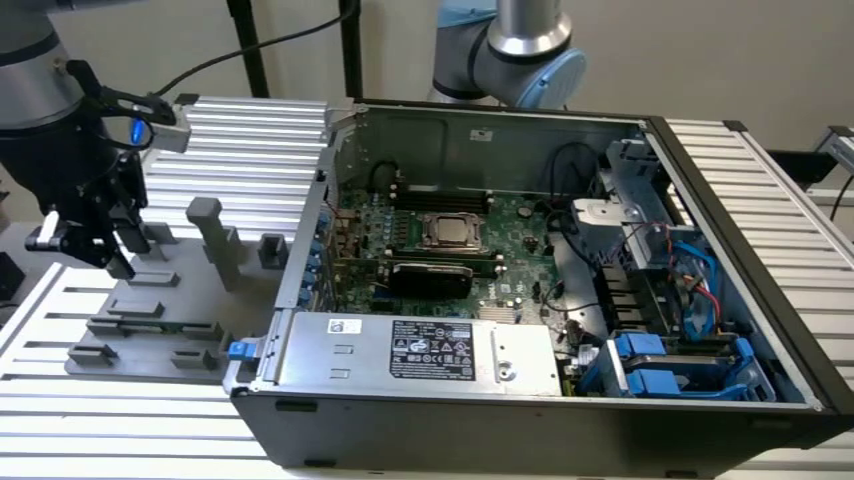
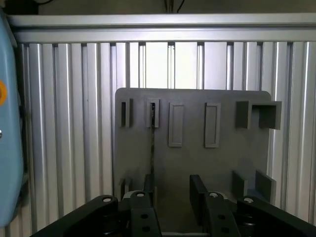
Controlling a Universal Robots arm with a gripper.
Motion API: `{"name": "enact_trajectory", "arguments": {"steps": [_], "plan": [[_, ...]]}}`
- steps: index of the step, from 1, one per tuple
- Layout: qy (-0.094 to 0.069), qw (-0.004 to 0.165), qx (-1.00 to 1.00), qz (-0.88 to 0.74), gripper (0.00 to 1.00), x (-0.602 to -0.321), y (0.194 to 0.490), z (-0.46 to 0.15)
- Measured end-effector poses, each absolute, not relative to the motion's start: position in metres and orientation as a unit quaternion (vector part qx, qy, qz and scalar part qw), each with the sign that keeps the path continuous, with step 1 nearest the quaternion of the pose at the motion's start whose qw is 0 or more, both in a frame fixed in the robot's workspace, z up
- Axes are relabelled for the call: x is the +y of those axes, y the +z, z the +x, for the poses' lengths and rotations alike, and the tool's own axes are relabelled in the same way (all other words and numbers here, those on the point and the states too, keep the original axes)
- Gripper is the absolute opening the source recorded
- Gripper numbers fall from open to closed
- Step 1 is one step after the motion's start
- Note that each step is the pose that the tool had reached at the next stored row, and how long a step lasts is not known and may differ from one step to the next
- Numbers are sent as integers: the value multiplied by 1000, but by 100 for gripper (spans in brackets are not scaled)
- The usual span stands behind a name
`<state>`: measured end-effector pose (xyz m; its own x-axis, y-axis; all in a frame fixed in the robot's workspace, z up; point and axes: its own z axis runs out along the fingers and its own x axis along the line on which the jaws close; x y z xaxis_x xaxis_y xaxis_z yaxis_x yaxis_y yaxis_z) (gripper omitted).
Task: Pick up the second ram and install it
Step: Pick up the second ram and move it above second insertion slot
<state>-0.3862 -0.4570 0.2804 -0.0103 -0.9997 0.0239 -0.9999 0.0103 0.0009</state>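
The second ram (image 2: 151, 148) is a thin stick standing on edge on the grey fixture plate (image 2: 192, 158), its far end held in a small slotted block. My gripper (image 2: 173, 205) hovers over the plate's near end, open, with nothing between its black fingers (image 2: 198, 197). The ram's near end lies just beside the inner face of one finger, apart from it. In the exterior view the gripper (image 1: 114, 255) hangs over the fixture plate (image 1: 160, 320) at the exterior view's left, outside the open computer case (image 1: 534, 300).
Grey blocks and a taller post (image 1: 214, 240) stand on the fixture plate. The motherboard (image 1: 441, 240) lies inside the case with black slot rails (image 1: 441, 195) behind the processor socket (image 1: 450, 232). A second arm's base (image 1: 521, 50) stands behind the case. Ribbed aluminium table (image 1: 240, 130) surrounds everything.
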Motion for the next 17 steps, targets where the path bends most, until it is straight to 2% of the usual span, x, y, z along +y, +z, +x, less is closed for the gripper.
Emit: {"name": "enact_trajectory", "arguments": {"steps": [17], "plan": [[14,15,-705,709,42,-461,252,-381]]}}
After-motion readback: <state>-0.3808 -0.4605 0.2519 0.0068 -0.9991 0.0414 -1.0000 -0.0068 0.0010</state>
